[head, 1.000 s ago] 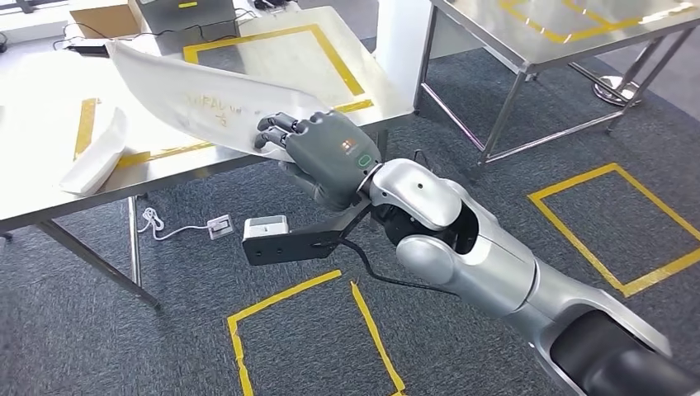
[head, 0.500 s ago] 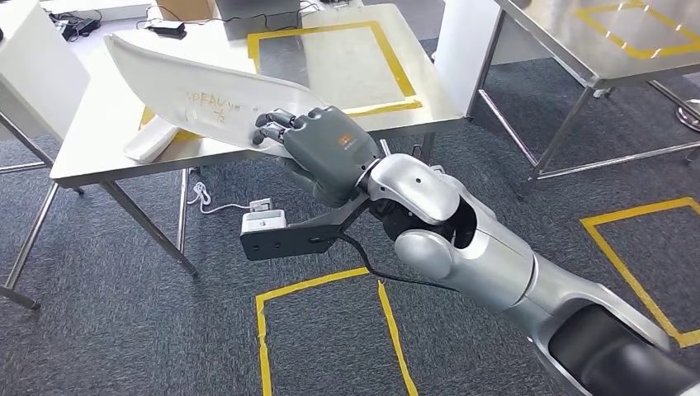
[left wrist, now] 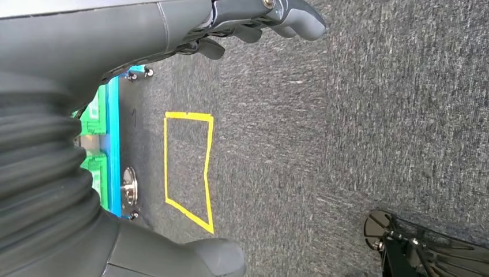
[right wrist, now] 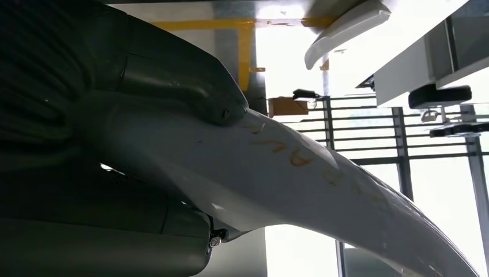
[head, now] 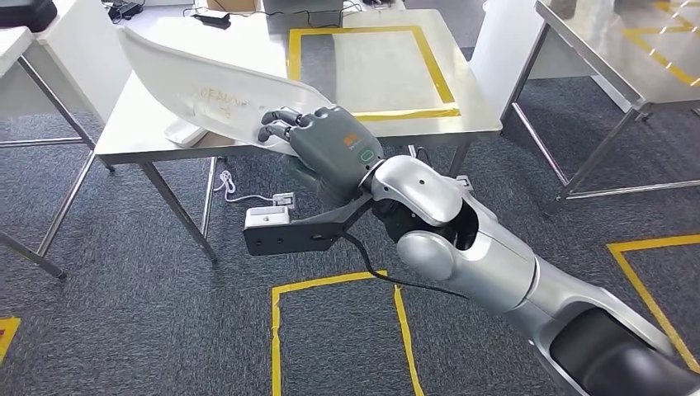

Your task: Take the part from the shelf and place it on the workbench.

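Observation:
A long white blade-shaped part [head: 206, 95] with faint orange writing is gripped at its broad end by my right hand [head: 326, 153], fingers curled over its upper face. It is held in the air above the near left part of the steel workbench [head: 475, 120], which has a yellow taped rectangle [head: 437, 66] on top. In the right wrist view the thumb [right wrist: 190, 86] presses on the part [right wrist: 311, 173]. A second white part [head: 183, 132] lies on the workbench near its left edge. My left hand [left wrist: 254, 23] hangs over the carpet, holding nothing, fingers apart.
Another steel table [head: 611, 58] stands to the right, with a white column [head: 503, 49] between the two. A white cabinet [head: 74, 49] is at the left. A white power adapter [head: 267, 216] and cable lie on the carpet beside yellow tape squares [head: 330, 285].
The camera has turned: the workbench has slid to the right in the picture and now lies straight ahead. My right hand keeps the same hold on the white part.

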Robot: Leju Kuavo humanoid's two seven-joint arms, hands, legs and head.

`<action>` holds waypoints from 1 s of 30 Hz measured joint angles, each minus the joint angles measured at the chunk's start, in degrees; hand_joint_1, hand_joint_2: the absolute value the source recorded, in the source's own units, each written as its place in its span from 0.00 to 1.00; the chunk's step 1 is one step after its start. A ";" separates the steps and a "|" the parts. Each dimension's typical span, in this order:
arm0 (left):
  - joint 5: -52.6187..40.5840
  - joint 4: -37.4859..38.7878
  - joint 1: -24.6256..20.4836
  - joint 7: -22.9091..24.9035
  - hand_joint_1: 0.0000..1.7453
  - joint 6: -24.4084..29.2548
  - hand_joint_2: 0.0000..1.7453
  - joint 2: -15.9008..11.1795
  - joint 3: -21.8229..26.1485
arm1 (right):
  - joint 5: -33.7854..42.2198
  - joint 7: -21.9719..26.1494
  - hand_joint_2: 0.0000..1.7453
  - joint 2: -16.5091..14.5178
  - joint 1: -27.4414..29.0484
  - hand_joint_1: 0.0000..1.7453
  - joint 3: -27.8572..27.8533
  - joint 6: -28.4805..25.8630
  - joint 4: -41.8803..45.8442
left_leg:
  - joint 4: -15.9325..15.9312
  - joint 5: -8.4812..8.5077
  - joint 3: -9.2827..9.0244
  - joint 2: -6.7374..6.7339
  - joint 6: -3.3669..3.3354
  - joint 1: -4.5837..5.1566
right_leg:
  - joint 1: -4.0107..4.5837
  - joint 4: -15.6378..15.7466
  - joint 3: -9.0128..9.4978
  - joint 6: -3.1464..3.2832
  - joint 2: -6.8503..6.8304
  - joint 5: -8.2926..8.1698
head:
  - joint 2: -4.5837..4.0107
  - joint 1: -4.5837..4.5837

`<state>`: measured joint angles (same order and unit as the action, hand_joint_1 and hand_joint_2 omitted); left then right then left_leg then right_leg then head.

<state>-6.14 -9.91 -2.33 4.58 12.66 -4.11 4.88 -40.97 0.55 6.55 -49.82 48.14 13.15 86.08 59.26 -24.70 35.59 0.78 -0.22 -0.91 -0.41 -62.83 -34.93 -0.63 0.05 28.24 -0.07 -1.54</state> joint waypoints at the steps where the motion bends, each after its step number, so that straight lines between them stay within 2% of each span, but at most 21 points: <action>1: 0.00 -0.01 -0.03 0.04 0.00 0.00 1.00 -0.01 0.01 | -0.01 0.00 1.00 -0.03 -0.01 1.00 -0.07 -0.01 0.01 | 0.03 0.06 0.09 0.19 0.34 0.06 | 0.03 2.42 1.07 0.17 0.12 -0.66 | 0.00 -0.02; 2: 0.00 -0.01 -0.04 0.07 0.00 0.00 1.00 -0.04 0.03 | -0.03 -0.01 1.00 -0.07 0.01 1.00 -0.12 -0.02 0.01 | 0.06 -0.03 0.18 0.32 0.43 0.15 | 0.07 3.52 1.47 0.26 0.20 -0.73 | 0.00 -0.03; 4: 0.00 0.00 0.01 0.15 0.00 -0.02 1.00 -0.08 0.05 | -0.11 -0.07 1.00 -0.13 0.07 1.00 -0.15 -0.04 0.00 | -0.05 -0.05 0.22 0.37 0.25 0.22 | 0.14 3.76 1.44 0.40 0.19 -0.89 | 0.00 -0.06; 7: 0.01 -0.01 0.01 0.27 0.00 -0.60 1.00 -0.25 0.07 | -0.28 -0.09 1.00 -0.22 0.06 1.00 -0.18 -0.04 0.00 | -0.86 0.13 0.06 0.29 -0.01 0.43 | -0.17 4.56 1.97 0.24 0.12 -1.23 | 0.00 -0.07; 9: 0.03 -0.05 0.00 0.38 0.00 -1.15 1.00 -0.41 0.10 | -0.48 -0.06 1.00 -0.41 0.05 1.00 -0.27 -0.04 0.03 | -3.87 1.20 -1.88 0.23 -0.53 0.27 | -0.13 5.49 2.67 0.11 0.11 -1.65 | 0.00 -0.05; 10: 0.05 -0.06 0.01 0.45 0.00 -1.25 1.00 -0.44 0.13 | -0.56 -0.01 1.00 -0.48 -0.04 1.00 -0.33 -0.02 0.03 | -5.63 1.92 -3.09 0.16 -0.72 0.05 | -0.07 5.19 2.62 0.02 0.13 -1.38 | 0.00 0.05; 11: 0.08 -0.07 0.01 0.51 0.00 -1.27 1.00 -0.39 0.16 | -0.63 0.03 1.00 -0.52 -0.14 1.00 -0.37 0.00 0.02 | -7.14 2.61 -4.14 0.07 -0.69 -0.31 | -0.03 3.48 1.82 -0.17 0.16 -0.41 | 0.00 0.17; 14: 0.21 -0.08 -0.02 0.57 0.00 -1.27 1.00 -0.31 0.22 | -0.76 0.07 1.00 -0.51 -0.06 1.00 -0.38 0.10 -0.07 | -8.00 2.81 -4.69 -0.05 0.29 -1.10 | -0.78 -6.06 -3.39 -1.34 0.19 3.93 | 0.00 0.37; 15: 0.25 -0.07 0.02 0.57 0.00 -1.27 1.00 -0.23 0.24 | -0.79 0.07 1.00 -0.50 0.15 1.00 -0.38 0.14 -0.13 | -7.70 2.56 -4.60 -0.02 0.73 -1.45 | -1.18 -7.38 -4.31 -1.82 0.17 3.93 | 0.00 0.37; 16: 0.28 -0.07 0.09 0.57 0.00 -1.27 1.00 -0.13 0.25 | -0.80 0.08 1.00 -0.50 0.30 1.00 -0.38 0.16 -0.17 | -7.18 2.22 -4.45 0.02 1.27 -1.89 | -1.64 -6.54 -4.12 -2.37 0.15 2.83 | 0.00 0.37; 18: 0.32 -0.05 0.20 0.56 0.00 -1.27 1.00 -0.01 0.28 | -0.85 0.11 1.00 -0.50 0.37 1.00 -0.38 0.19 -0.22 | -5.26 1.11 -3.90 0.09 2.82 -2.85 | -2.57 -0.32 -1.25 -3.72 0.15 -0.64 | 0.00 0.46; 19: 0.34 -0.05 0.19 0.56 0.00 -1.32 1.00 -0.10 0.34 | -0.92 0.09 1.00 -0.56 0.39 1.00 -0.39 0.26 -0.22 | -4.00 0.39 -3.43 0.16 3.72 -3.17 | -2.81 2.23 0.00 -3.94 0.36 -1.59 | 0.00 0.72; 20: 0.37 -0.05 0.17 0.57 0.00 -1.66 1.00 -0.22 0.43 | -1.00 0.02 1.00 -0.67 0.48 1.00 -0.39 0.34 -0.22 | -2.96 -0.26 -3.03 0.24 4.45 -3.31 | -2.88 3.40 0.64 -3.52 0.53 -1.76 | 0.00 0.92; 21: 0.41 -0.06 0.15 0.58 0.00 -2.28 1.00 -0.32 0.52 | -1.09 -0.13 1.00 -0.80 0.62 1.00 -0.41 0.44 -0.22 | -2.30 -0.75 -2.74 0.33 4.99 -3.31 | -2.74 3.17 0.60 -2.74 0.70 -1.22 | 0.00 1.08; 23: 0.50 -0.08 0.17 0.62 0.00 -3.78 1.00 -0.41 0.66 | -1.22 -0.38 1.00 -1.09 0.76 1.00 -0.46 0.58 -0.19 | -2.02 -1.22 -2.70 0.47 5.46 -3.42 | -2.48 2.12 0.41 -0.80 0.77 -0.46 | 0.00 1.08; 24: 0.52 -0.08 0.18 0.64 0.00 -4.22 1.00 -0.38 0.68 | -1.28 -0.49 1.00 -1.25 0.75 1.00 -0.50 0.64 -0.16 | -1.63 -1.50 -2.64 0.27 5.50 -3.51 | -2.38 1.95 0.56 -0.27 0.75 -0.18 | 0.00 1.01; 25: 0.54 -0.09 0.15 0.67 0.00 -4.39 1.00 -0.39 0.71 | -1.36 -0.50 1.00 -1.43 0.69 1.00 -0.52 0.68 -0.12 | -0.28 -2.11 -2.08 -0.04 5.36 -3.50 | -2.29 1.94 0.84 0.20 0.73 0.06 | 0.00 0.95; 26: 0.55 -0.09 0.09 0.68 0.00 -4.51 1.00 -0.31 0.73 | -1.48 -0.51 1.00 -1.63 0.65 1.00 -0.55 0.76 -0.08 | 2.36 -3.18 -0.74 -0.38 5.08 -3.33 | -2.14 2.03 1.24 0.62 0.67 0.28 | 0.00 0.87; 28: 0.61 -0.10 0.01 0.68 0.00 -4.76 1.00 -0.28 0.74 | -1.73 -0.52 1.00 -1.86 0.66 1.00 -0.58 1.02 -0.05 | 10.51 -5.93 3.91 -0.81 4.19 -2.52 | -1.68 2.28 2.06 1.30 0.47 0.78 | 0.00 0.79; 29: 0.64 -0.09 0.03 0.69 0.00 -4.87 1.00 -0.27 0.75 | -1.85 -0.53 1.00 -1.93 0.73 1.00 -0.58 1.16 -0.05 | 14.29 -6.80 6.43 -0.81 3.75 -2.07 | -1.40 2.36 2.46 1.57 0.39 1.10 | 0.00 0.78; 30: 0.67 -0.09 0.12 0.71 0.00 -4.90 1.00 -0.28 0.78 | -1.94 -0.54 1.00 -1.98 0.79 1.00 -0.58 1.28 -0.05 | 16.51 -6.73 8.27 -0.80 3.25 -1.63 | -1.13 2.40 2.88 1.79 0.35 1.48 | 0.00 0.78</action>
<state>-5.48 -10.00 -2.21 5.29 7.76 -4.40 5.66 -42.91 0.01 4.57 -49.02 47.56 14.43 86.03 75.77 -31.43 43.86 -0.02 3.03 -2.54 -1.54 -60.43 -32.05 1.16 0.40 29.72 -0.07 -0.75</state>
